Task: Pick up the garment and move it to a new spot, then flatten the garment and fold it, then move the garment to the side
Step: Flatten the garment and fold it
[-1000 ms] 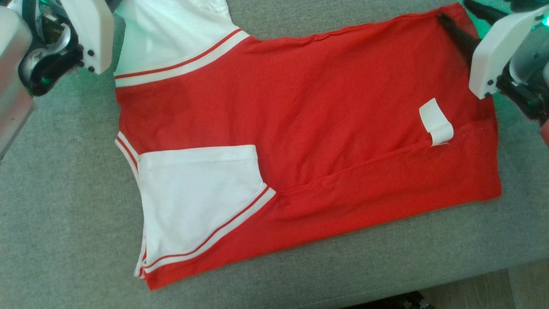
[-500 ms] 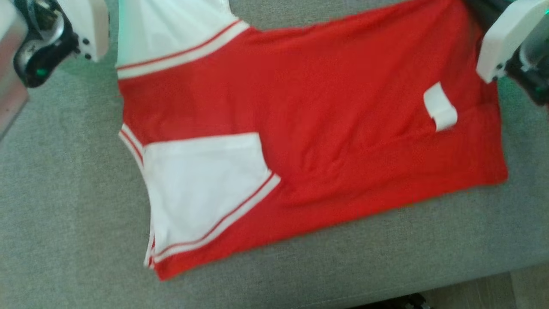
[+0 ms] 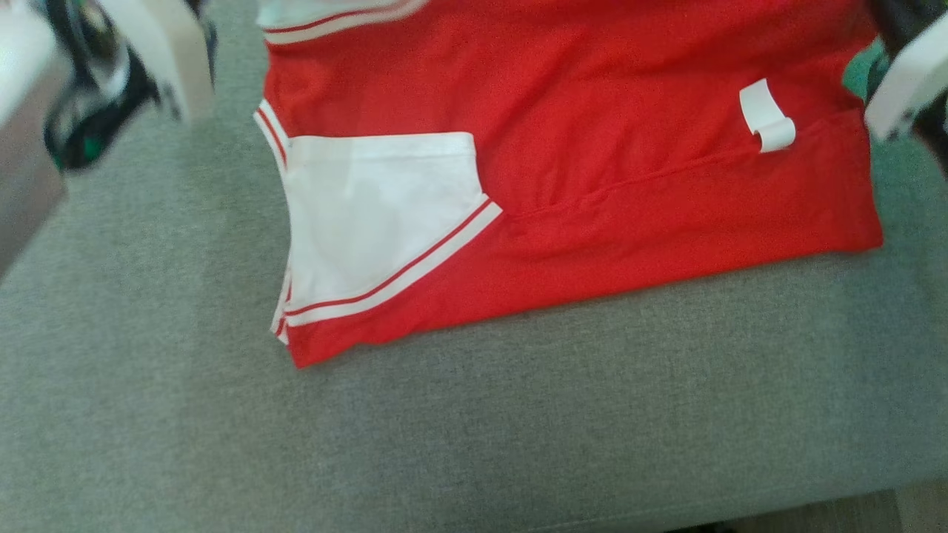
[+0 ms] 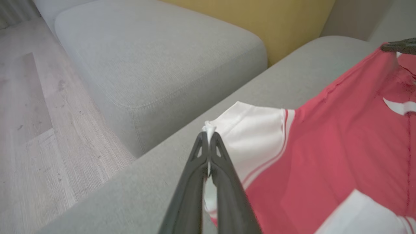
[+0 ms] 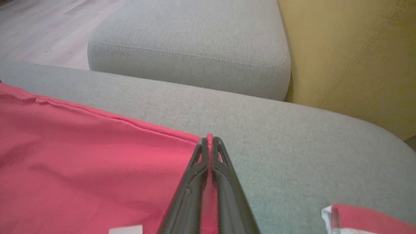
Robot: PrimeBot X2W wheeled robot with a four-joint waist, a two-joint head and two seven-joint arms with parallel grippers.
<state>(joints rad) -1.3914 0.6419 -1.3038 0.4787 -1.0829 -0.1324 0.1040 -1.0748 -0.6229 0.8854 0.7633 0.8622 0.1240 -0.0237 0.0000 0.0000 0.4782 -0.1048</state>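
Note:
The garment (image 3: 592, 111) is a red shirt with white sleeves and red-white trim, spread on the grey sofa cushion (image 3: 444, 444). A white label (image 3: 766, 118) curls up near its right end. In the left wrist view my left gripper (image 4: 208, 135) is shut on the corner of a white sleeve of the garment (image 4: 325, 156). In the right wrist view my right gripper (image 5: 210, 141) is shut on a red hem corner of the garment (image 5: 81, 156). Both wrist housings show blurred at the head view's top corners, left (image 3: 155, 59) and right (image 3: 903, 96).
A second grey cushion (image 4: 156, 58) lies beyond the sofa, with a yellow panel (image 5: 351, 52) behind it. Wooden floor (image 4: 32, 113) runs to one side. The sofa's front edge and a floor strip (image 3: 852, 511) show at the head view's bottom right.
My right gripper has shut on the red hem corner. The garment has slid away from the sofa's front edge with both grippers, and the head camera has shifted too.

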